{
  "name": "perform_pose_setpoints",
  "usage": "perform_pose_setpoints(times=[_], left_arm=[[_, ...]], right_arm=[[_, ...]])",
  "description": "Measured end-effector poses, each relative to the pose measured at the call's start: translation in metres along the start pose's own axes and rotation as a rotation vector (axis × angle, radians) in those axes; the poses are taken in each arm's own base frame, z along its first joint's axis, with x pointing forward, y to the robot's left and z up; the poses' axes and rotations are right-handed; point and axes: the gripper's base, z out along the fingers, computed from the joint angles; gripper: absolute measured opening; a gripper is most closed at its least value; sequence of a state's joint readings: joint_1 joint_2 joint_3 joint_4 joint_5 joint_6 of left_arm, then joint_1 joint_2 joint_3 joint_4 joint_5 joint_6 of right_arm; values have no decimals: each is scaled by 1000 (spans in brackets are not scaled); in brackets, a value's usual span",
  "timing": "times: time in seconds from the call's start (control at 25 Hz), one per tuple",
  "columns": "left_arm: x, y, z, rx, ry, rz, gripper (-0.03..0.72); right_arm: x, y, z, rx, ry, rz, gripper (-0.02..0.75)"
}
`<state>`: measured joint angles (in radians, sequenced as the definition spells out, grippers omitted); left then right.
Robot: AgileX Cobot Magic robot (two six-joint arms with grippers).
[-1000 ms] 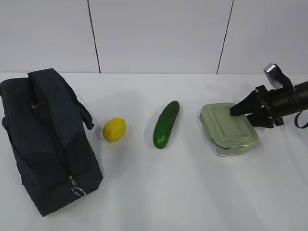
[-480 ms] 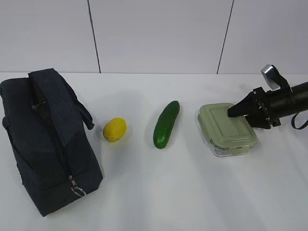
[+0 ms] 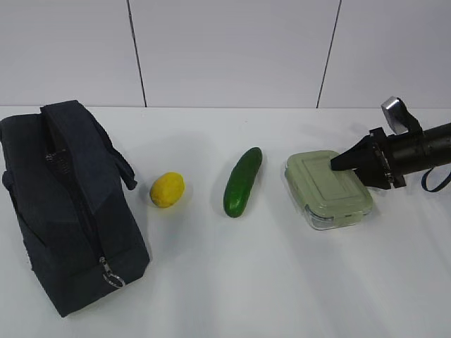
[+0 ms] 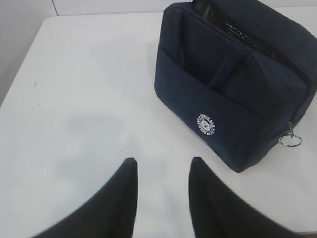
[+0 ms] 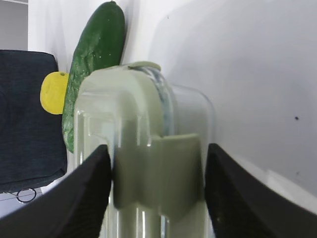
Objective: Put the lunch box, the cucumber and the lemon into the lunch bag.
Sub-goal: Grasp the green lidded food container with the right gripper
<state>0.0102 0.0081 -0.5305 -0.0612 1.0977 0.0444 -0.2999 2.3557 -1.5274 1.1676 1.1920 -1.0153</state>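
Observation:
The lunch box (image 3: 328, 191), clear with a sage-green lid, lies on the white table at the right. My right gripper (image 3: 338, 163) reaches in low from the right, and its open jaws straddle the box's near end and lid clip (image 5: 157, 148). One finger is on each side; the left finger (image 5: 91, 188) touches the lid. The dark green cucumber (image 3: 243, 182) lies left of the box, and the yellow lemon (image 3: 168, 189) is further left. The navy lunch bag (image 3: 63, 197) stands at the far left. My left gripper (image 4: 162, 161) hangs open over bare table beside the bag (image 4: 233, 84), holding nothing.
The bag's top zipper gapes, and its metal ring pull (image 3: 114, 279) hangs at the near end. A white wall runs behind the table. In the right wrist view the cucumber (image 5: 96, 54), the lemon (image 5: 53, 91) and the bag lie beyond the box.
My right gripper has pushed leftward, and the lunch box has slid a little left with it. Its jaws have narrowed slightly. The left gripper, cucumber, lemon and bag have not moved.

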Motion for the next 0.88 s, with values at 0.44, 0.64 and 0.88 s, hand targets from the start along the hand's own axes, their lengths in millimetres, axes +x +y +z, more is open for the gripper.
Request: perform_pose_setpoints(times=[0.44, 0.64, 0.88], left_arm=[[0, 0, 0, 0, 0, 0, 239], [0, 0, 0, 0, 0, 0, 239], [0, 0, 0, 0, 0, 0, 239]], right_arm=[[0, 1, 0, -9, -1, 2, 428], [0, 1, 0, -9, -1, 2, 405], [-1, 1, 0, -14, -9, 8, 403]])
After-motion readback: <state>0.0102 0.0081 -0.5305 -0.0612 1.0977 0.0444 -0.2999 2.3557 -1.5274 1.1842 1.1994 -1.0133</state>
